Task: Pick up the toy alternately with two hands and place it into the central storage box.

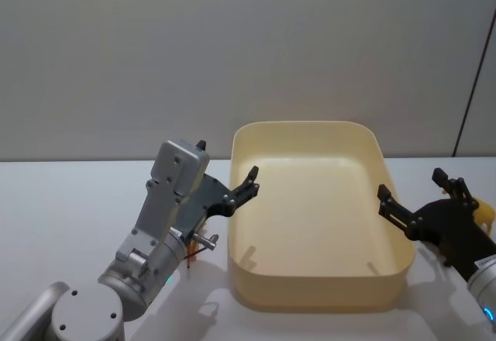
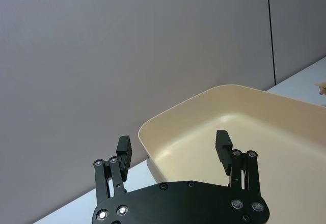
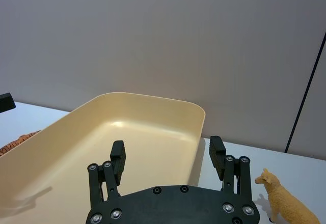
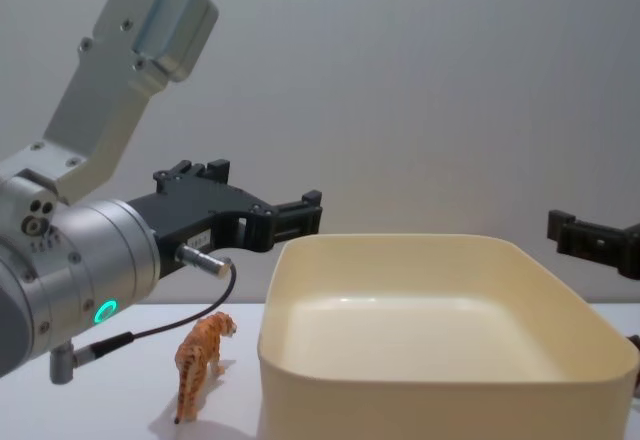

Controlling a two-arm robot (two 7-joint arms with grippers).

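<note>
The white table (image 1: pixel 70 201) lies open along its left side, running back to a plain grey wall (image 1: pixel 232 46). The silver left arm (image 4: pixel 70 260), with a green ring light, comes in from the lower left and slopes up toward the middle. Beneath it a toy tiger (image 4: pixel 200 360) stands upright on the table, just beside the left wall of the storage box and apart from it, with the arm's thin black cable (image 4: pixel 160 332) hanging above its back. The left gripper (image 2: pixel 173 143) hovers above the table at the box's left rim. Its fingers are spread wide with nothing between them, and one fingertip reaches just over that rim, raised above it.

The cream-yellow storage box (image 1: pixel 310 126) sits in the middle of the table. Its rounded corners and rim are all in sight, and inside there is smooth floor and walls, crossed by faint finger shadows.

The right gripper (image 3: pixel 167 148) hangs at the box's right rim, higher than the rim. Its fingers are also wide apart and hold nothing, and one tip is over the edge. Past it, a yellow toy animal (image 3: pixel 285 203) stands on the table near the box's right side, partly hidden behind the gripper in the head view
</note>
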